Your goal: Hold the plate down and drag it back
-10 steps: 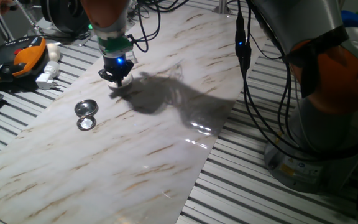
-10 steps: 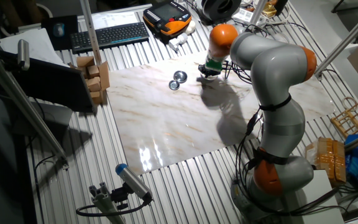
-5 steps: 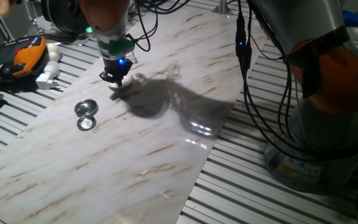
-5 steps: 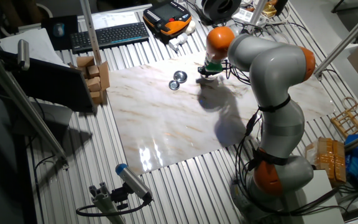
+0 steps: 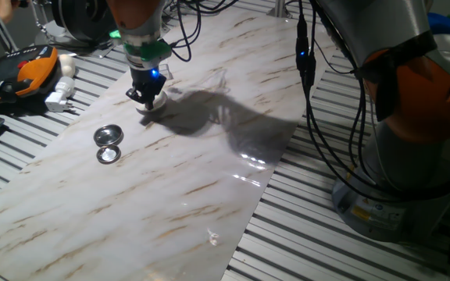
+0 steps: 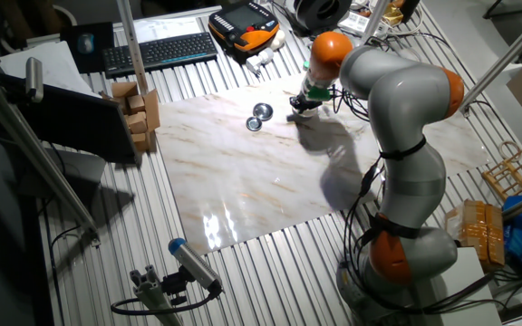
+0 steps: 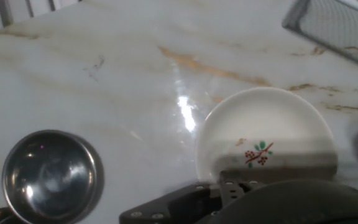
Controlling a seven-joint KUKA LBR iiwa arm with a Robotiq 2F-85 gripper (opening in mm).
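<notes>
The gripper (image 5: pixel 144 101) is pressing down on the plate (image 7: pixel 263 134), jaws fully shut; nothing is sitting in the nearby metal dish (image 7: pixel 51 176).

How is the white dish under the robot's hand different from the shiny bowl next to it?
The plate is white with a small painted sprig; the metal bowl is plain, dark and mirror-like. The plate looks shallow, the metal bowl deeper. The gripper is over the plate; the metal bowl sits uncovered. Both are round.
</notes>
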